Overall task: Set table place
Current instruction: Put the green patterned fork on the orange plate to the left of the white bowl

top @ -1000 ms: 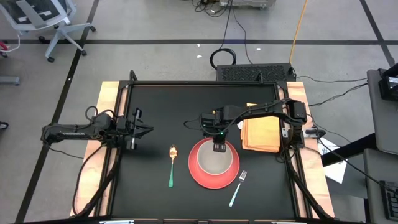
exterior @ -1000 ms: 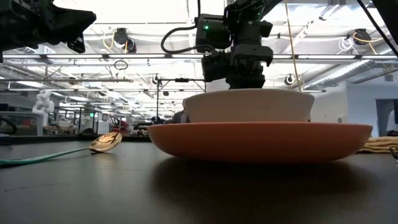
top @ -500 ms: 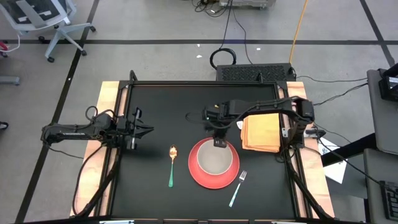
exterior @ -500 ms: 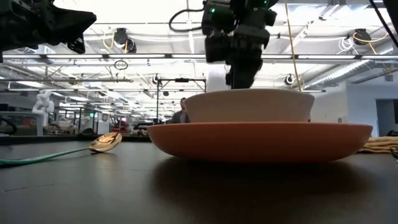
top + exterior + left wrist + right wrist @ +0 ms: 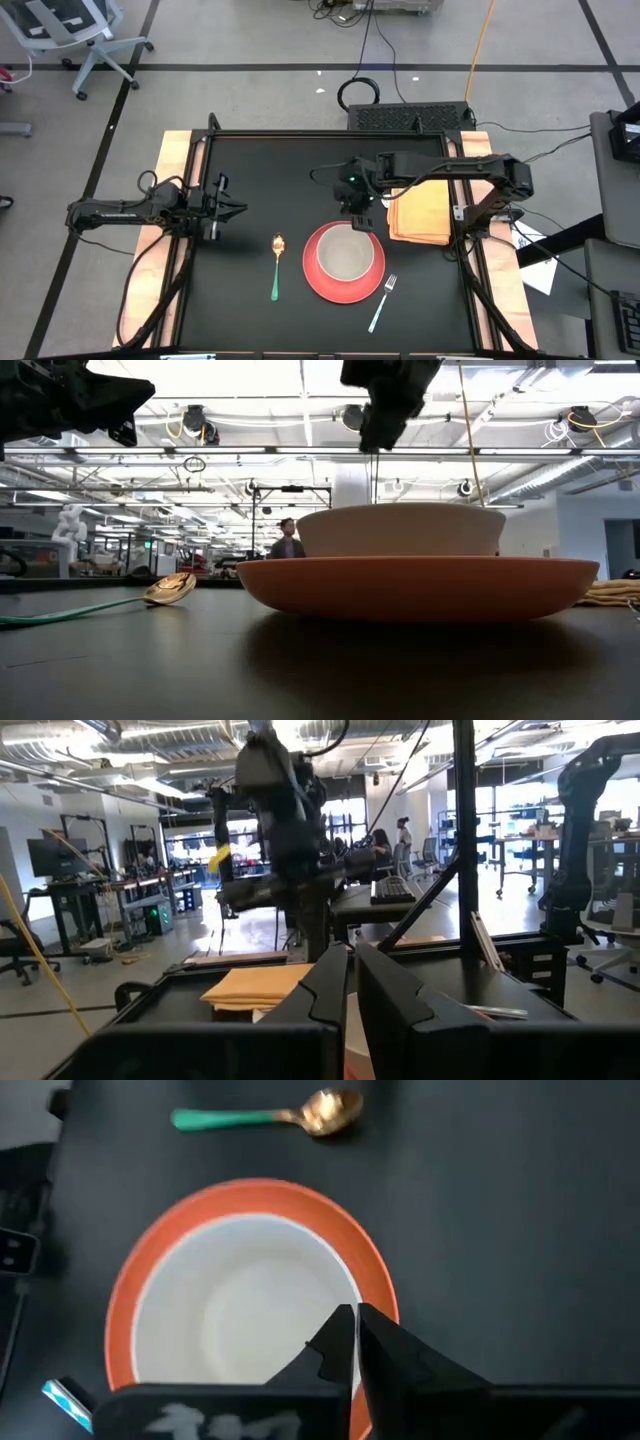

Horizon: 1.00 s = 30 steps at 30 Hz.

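Note:
A white bowl (image 5: 345,256) sits in an orange plate (image 5: 312,278) on the black table (image 5: 260,170). To the plate's left lies a spoon (image 5: 277,266) with a gold bowl and green handle. A pale-blue-handled fork (image 5: 382,303) lies to its right. A yellow napkin (image 5: 420,216) lies by the right edge. My right gripper (image 5: 361,222) hangs shut in the air above the plate's far rim, and in its wrist view its fingers (image 5: 350,1342) are over the bowl's rim (image 5: 345,1295), touching nothing. My left gripper (image 5: 240,209) waits shut at the table's left side.
Light wooden strips (image 5: 175,150) run along the table's left and right sides. Bare black surface lies at the far left and along the near edge. In the low view the bowl (image 5: 400,530) and plate (image 5: 420,585) fill the middle, with a person standing far behind.
My right gripper has risen from the bowl's far rim and drawn back a little toward the table's far edge, tipping less steeply downward. The bowl has stayed in the plate.

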Each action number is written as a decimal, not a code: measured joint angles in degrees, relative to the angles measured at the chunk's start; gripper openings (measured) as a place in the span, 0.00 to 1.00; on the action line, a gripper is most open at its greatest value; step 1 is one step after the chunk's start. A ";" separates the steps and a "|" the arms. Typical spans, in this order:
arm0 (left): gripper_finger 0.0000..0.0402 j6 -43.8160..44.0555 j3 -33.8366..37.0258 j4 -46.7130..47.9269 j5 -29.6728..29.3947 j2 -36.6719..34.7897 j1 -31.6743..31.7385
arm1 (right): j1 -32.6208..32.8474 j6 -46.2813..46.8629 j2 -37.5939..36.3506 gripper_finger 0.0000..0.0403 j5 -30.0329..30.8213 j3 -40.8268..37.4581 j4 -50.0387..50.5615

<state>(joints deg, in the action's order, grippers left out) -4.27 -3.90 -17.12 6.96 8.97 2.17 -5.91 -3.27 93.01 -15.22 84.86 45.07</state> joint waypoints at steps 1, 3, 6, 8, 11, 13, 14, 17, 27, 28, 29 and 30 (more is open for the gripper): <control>0.08 0.02 0.00 0.13 0.00 0.02 -0.02 | 0.08 -0.40 -0.78 0.02 0.02 0.00 -0.22; 0.08 0.08 0.00 0.60 0.00 0.02 -0.02 | 0.70 -1.69 -2.14 0.02 0.09 0.00 -0.56; 0.08 0.22 0.00 0.87 0.00 0.00 -0.02 | 1.93 -3.67 -4.39 0.00 0.13 -0.69 -2.92; 0.08 0.51 0.00 1.42 0.00 0.01 -0.01 | 2.86 -4.08 -6.60 0.00 0.13 -3.00 -7.07; 0.08 0.60 0.00 2.14 0.00 0.02 -0.01 | 3.96 -4.10 -10.43 0.00 0.13 -8.27 -15.71; 0.08 0.70 0.00 2.27 0.00 0.00 -0.02 | 4.29 -3.68 -13.03 0.00 0.30 -12.25 -19.47; 0.08 0.79 0.00 2.29 0.00 0.00 0.00 | 4.31 -3.41 -14.15 0.00 0.55 -14.05 -21.38; 0.08 0.77 0.00 2.38 0.00 0.00 0.00 | 4.52 -3.56 -17.77 0.00 1.97 -20.31 -26.71; 0.08 0.74 0.00 2.34 -1.77 0.01 -0.03 | 4.52 -3.19 -28.89 0.00 2.16 -40.61 -47.68; 0.08 0.74 0.00 2.35 -2.25 0.00 -0.02 | 4.56 -3.09 -29.76 0.00 2.53 -42.38 -50.03; 0.08 0.59 0.00 2.40 -2.70 0.00 -0.02 | 4.71 -2.78 -30.49 0.00 3.31 -44.10 -52.16; 0.08 0.46 0.00 2.39 -2.93 0.02 -0.02 | 4.83 -2.56 -31.12 0.00 3.62 -45.80 -53.84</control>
<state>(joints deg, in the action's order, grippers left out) -3.81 -3.90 -14.73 4.03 8.99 2.15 -1.08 -5.83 61.89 -11.60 39.05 -8.77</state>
